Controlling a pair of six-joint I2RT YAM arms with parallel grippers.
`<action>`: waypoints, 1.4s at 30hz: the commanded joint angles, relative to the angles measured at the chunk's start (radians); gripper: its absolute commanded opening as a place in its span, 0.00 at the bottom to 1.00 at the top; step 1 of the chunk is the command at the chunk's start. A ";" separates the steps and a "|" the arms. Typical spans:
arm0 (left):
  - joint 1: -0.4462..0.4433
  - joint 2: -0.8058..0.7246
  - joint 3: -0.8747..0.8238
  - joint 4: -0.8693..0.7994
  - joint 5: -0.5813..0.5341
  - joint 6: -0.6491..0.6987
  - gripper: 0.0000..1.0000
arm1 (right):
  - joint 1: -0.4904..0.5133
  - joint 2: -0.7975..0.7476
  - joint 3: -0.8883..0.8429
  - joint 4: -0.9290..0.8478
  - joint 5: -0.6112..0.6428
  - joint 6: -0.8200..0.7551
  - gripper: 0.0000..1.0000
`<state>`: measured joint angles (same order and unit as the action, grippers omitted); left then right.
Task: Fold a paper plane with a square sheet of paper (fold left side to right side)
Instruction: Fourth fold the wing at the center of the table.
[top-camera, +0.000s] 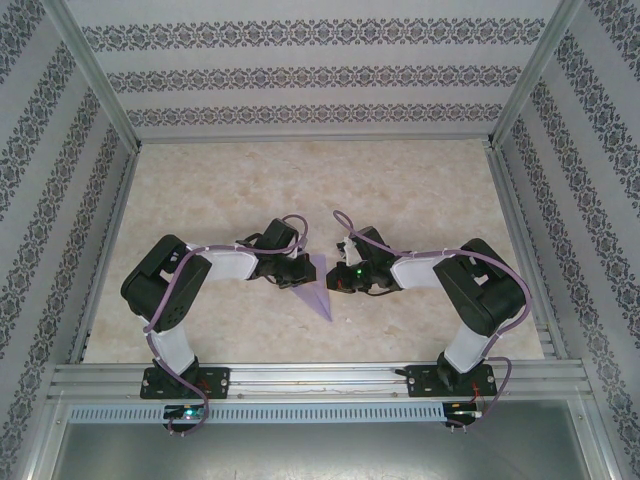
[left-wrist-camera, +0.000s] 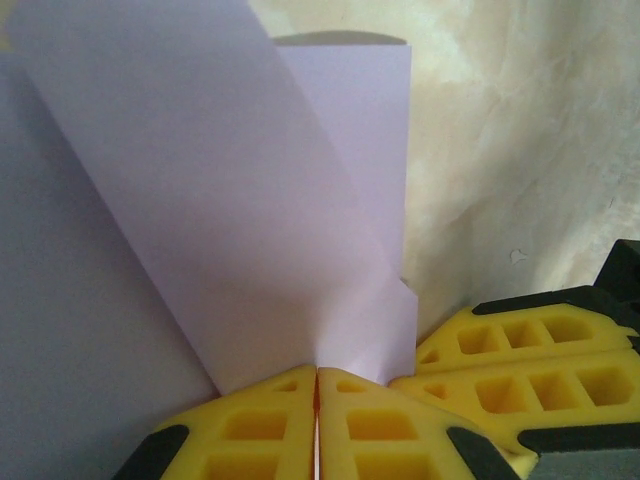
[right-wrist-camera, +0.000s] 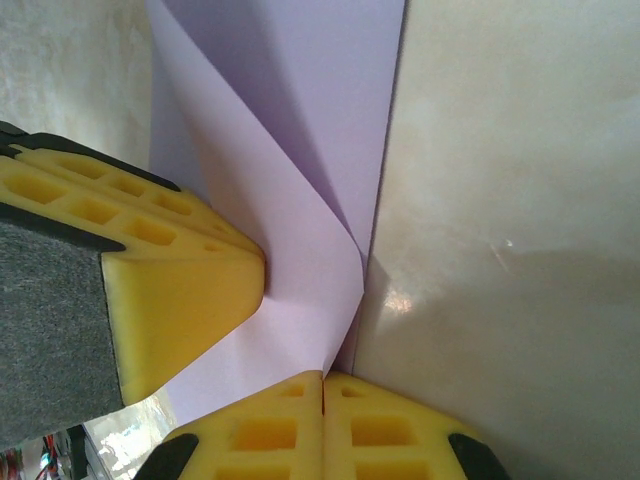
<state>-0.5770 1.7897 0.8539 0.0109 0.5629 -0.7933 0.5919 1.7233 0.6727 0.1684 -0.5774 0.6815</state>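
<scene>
The square sheet of paper (top-camera: 317, 286) is lavender and folded to a narrow pointed shape on the table between both arms. My left gripper (top-camera: 299, 272) is at its left edge. In the left wrist view the yellow jaws are shut (left-wrist-camera: 317, 372), and a raised flap of the paper (left-wrist-camera: 250, 220) runs into their seam. My right gripper (top-camera: 344, 276) comes in from the right. Its jaws are shut (right-wrist-camera: 322, 378), with the curled edge of the paper (right-wrist-camera: 300, 300) ending at their seam. The left gripper's fingertip (right-wrist-camera: 190, 290) presses into the same flap.
The marble-patterned table (top-camera: 420, 200) lies open behind and beside the paper. Patterned walls (top-camera: 300, 70) and metal frame posts enclose it. An aluminium rail (top-camera: 320, 380) at the near edge carries both arm bases. The two grippers' fingers nearly touch.
</scene>
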 joint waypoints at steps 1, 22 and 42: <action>-0.009 0.011 -0.022 -0.028 -0.038 0.009 0.09 | 0.023 0.090 -0.028 -0.085 0.148 -0.036 0.00; -0.007 0.021 -0.041 -0.048 -0.073 0.017 0.07 | 0.019 0.036 0.000 -0.027 0.071 -0.011 0.04; -0.007 0.022 -0.048 -0.034 -0.074 0.008 0.06 | -0.052 -0.205 -0.061 -0.030 0.039 0.006 0.43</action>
<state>-0.5770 1.7885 0.8371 0.0380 0.5571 -0.7933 0.5449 1.5845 0.6300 0.1780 -0.5697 0.7071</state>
